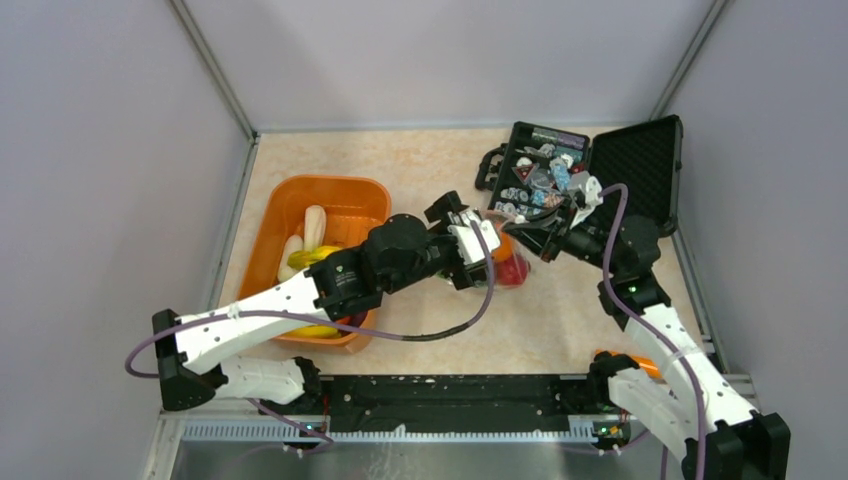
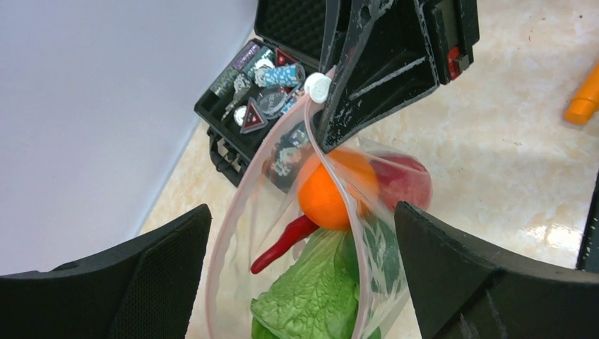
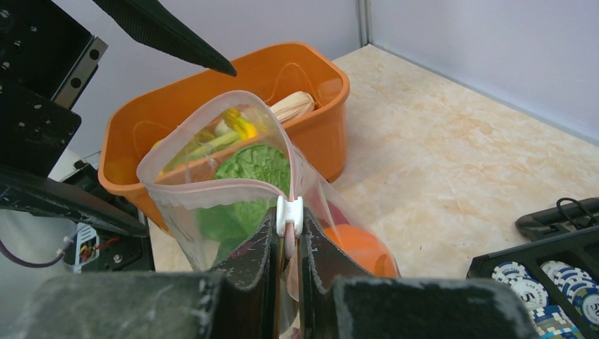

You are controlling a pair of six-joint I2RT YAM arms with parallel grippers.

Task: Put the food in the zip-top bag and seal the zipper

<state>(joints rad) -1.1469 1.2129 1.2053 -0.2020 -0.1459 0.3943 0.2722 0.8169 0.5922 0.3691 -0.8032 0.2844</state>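
While right claw [image 3: 287, 224] clamps the zipper [image 3: 212, 185] and left claw [image 2: 302, 208] gapes, the bag [image 3: 176, 212] shows one orange [image 2: 328, 191], perhaps one chilli [image 2: 282, 244].

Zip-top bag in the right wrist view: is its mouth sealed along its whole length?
No, the zip-top bag gapes open in a wide loop, the white slider sitting at the end that the right tool pinches.

I see my left gripper [image 2: 302, 212] spread wide around the clear crinkly zip-top bag [image 2: 236, 233] (its mouth gaping). Inside lie a glossy round orange fruit [image 2: 326, 194], a thin red chilli [image 2: 282, 244], a green lettuce leaf [image 2: 311, 296] and possibly a red pepper [image 2: 404, 180]. The right gripper [image 2: 328, 99] pinches the small white zipper slider [image 2: 318, 87].
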